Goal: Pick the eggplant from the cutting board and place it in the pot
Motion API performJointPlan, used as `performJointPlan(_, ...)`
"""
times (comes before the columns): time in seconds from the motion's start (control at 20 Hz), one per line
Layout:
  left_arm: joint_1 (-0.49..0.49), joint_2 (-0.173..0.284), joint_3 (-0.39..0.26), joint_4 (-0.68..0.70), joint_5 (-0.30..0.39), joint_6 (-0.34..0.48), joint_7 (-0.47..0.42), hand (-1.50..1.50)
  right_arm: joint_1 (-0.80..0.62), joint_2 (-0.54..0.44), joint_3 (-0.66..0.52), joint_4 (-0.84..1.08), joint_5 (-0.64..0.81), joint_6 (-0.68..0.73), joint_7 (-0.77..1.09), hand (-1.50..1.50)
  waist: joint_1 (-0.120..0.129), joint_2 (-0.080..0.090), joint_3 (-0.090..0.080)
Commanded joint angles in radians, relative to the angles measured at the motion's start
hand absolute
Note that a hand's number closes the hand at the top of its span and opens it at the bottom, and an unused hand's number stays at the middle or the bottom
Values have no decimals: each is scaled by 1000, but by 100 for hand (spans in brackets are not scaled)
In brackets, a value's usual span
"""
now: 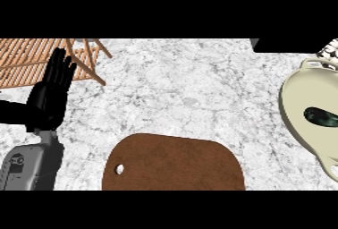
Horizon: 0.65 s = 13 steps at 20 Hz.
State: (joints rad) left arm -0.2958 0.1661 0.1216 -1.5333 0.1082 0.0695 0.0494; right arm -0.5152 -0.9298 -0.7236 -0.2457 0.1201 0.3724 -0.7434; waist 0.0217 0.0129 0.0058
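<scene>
The dark eggplant (321,117) lies inside the cream pot (297,112) at the right edge of the head view. The brown cutting board (175,163) sits at the bottom centre with nothing on it. My left hand (52,91) stands at the left with its fingers straight and pointing up, holding nothing, far from both the board and the pot. My right hand does not show.
A wooden slatted rack (40,58) stands at the top left, just behind the left hand. The marble counter (185,89) stretches between the board and the pot. A dark patterned object (330,49) peeks in at the top right.
</scene>
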Motion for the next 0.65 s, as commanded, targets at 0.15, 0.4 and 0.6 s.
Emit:
performJointPlan(0.15, 0, 13, -2, -36, 14, -19, 27, 0, 64, -108, -57, 56, -46, 90, -50, -150, 7, 1, 3)
performJointPlan(0.4, -15, 8, 15, 1, 15, -8, 5, 0, 89, -117, -61, 60, -50, 96, -52, -150, 10, 6, 6)
performJointPlan(0.6, -3, 10, 19, 11, 9, -9, -17, 0, 131, -136, -73, 61, -64, 133, -64, -150, 0, 6, 6)
